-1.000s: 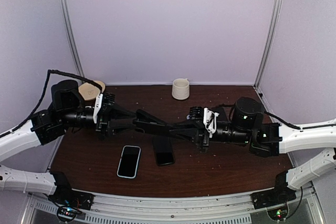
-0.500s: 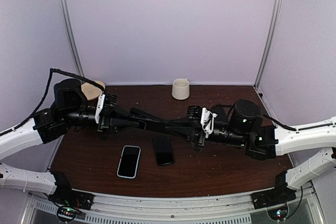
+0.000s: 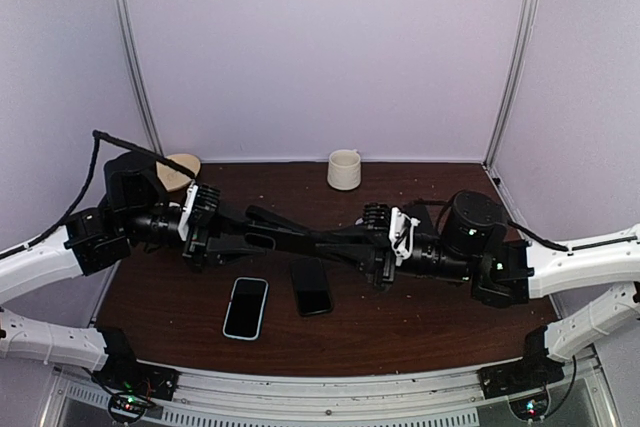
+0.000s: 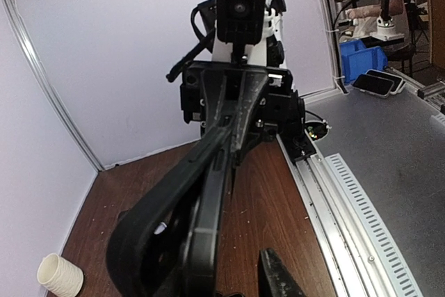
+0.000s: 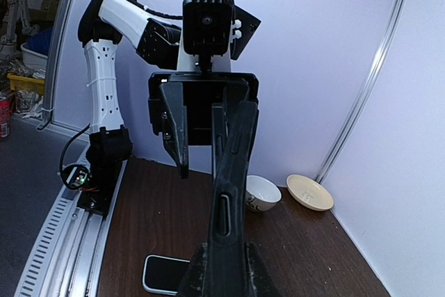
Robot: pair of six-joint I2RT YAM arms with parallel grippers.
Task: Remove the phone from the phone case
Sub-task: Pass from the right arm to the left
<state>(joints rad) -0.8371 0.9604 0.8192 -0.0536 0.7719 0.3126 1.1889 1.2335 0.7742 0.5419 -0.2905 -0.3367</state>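
A black phone case hangs edge-on above the table between my two arms. My right gripper is shut on its right end; in the right wrist view the fingers clamp the case. My left gripper is open at the case's left end. In the left wrist view the case lies by one hidden finger, and the other finger stands apart from it. A phone with a light rim and a black phone lie flat on the table below.
A white cup stands at the back centre. A tan plate sits at the back left, with a white bowl near it. White walls close the table on three sides, and a metal rail runs along the near edge.
The case's left end has moved a little left, further into the left gripper. The right gripper shifted slightly left, then back. The two phones on the table have not moved.
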